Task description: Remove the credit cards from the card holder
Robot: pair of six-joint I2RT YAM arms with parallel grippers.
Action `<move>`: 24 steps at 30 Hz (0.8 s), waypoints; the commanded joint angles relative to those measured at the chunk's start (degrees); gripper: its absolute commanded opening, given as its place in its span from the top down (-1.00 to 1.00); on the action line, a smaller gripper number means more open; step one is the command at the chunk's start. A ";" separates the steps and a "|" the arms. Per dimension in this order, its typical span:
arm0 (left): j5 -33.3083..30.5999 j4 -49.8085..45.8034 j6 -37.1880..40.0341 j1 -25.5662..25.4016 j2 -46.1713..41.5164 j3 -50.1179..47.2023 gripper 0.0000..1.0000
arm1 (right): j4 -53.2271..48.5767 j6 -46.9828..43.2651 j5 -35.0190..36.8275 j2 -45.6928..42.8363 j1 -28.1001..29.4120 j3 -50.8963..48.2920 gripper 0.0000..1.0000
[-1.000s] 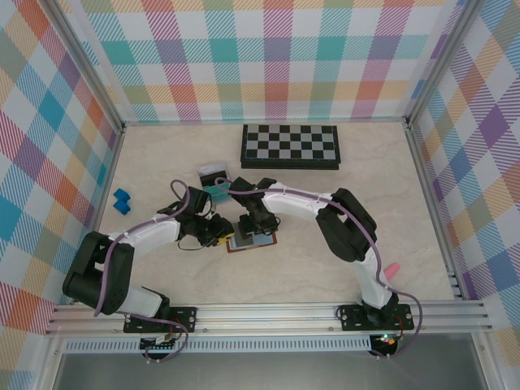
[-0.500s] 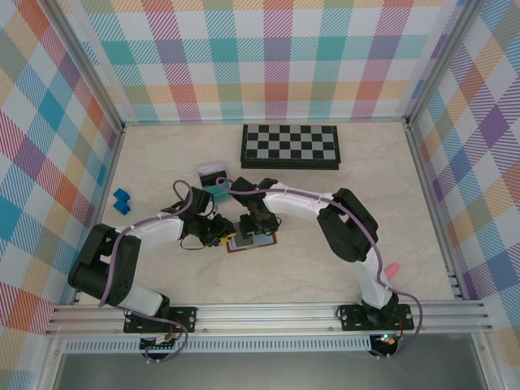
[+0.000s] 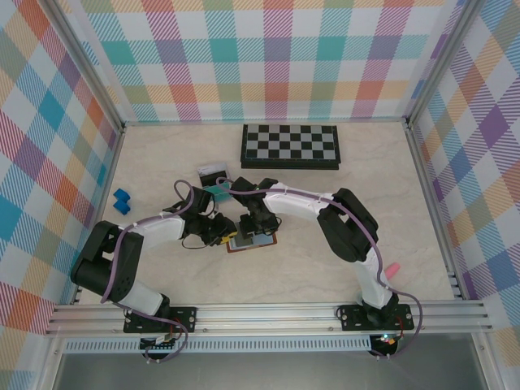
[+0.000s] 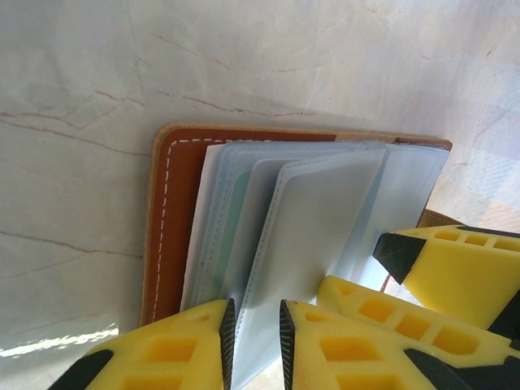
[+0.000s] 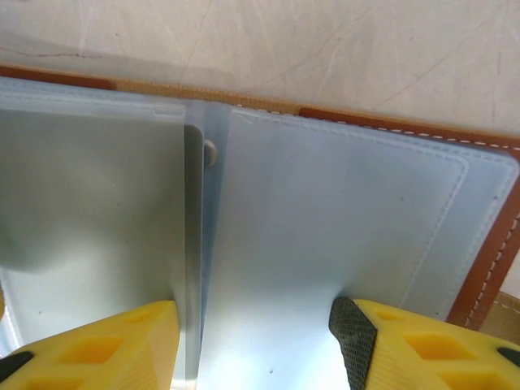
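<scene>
The card holder (image 3: 258, 244) lies open on the table, brown leather (image 4: 171, 227) outside, clear blue-grey sleeves fanned up. My left gripper (image 3: 223, 233) stands at its left edge, jaws narrowly open (image 4: 256, 341) either side of one upright sleeve leaf (image 4: 317, 219). My right gripper (image 3: 253, 227) is open (image 5: 256, 333), fingers wide apart and pressing on the flat sleeve (image 5: 341, 211) beside the spine; its fingers also show in the left wrist view (image 4: 361, 272). A teal credit card (image 3: 218, 192) and a dark one (image 3: 213, 172) lie on the table behind the holder.
A folded black-and-grey chessboard (image 3: 290, 146) lies at the back. A small blue block (image 3: 122, 201) sits by the left wall, and a small pink thing (image 3: 392, 269) sits near the right arm's base. Checked walls close in three sides.
The left arm's rear links have swung a little to the right. Both grippers have stayed at the holder.
</scene>
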 commanded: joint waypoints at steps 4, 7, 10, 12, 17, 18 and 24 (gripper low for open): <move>0.33 0.40 -0.42 -0.68 0.49 -0.17 0.53 | -2.69 1.29 -1.96 2.34 -0.11 -2.65 -0.11; 0.66 0.58 -0.33 -0.70 1.10 -0.16 0.52 | -2.55 1.27 -2.04 2.28 -0.10 -2.65 -0.10; 0.70 0.64 -0.20 -0.70 1.35 -0.21 0.48 | -2.37 1.29 -2.27 2.23 -0.15 -2.74 -0.10; 1.43 1.65 -0.33 -0.79 1.67 -0.31 0.45 | -2.22 1.20 -2.46 2.21 -0.14 -2.82 -0.09; 2.94 3.20 -0.41 -0.79 2.69 -0.51 0.45 | -1.24 1.29 -3.72 1.84 -0.49 -3.41 -0.08; 3.00 3.33 -0.32 -0.79 2.85 -0.51 0.48 | -0.92 1.36 -4.11 1.53 -0.58 -3.65 -0.08; 1.93 3.23 0.43 -0.79 2.69 -0.32 0.67 | 0.40 1.77 -5.87 -0.68 -1.33 -4.50 -0.08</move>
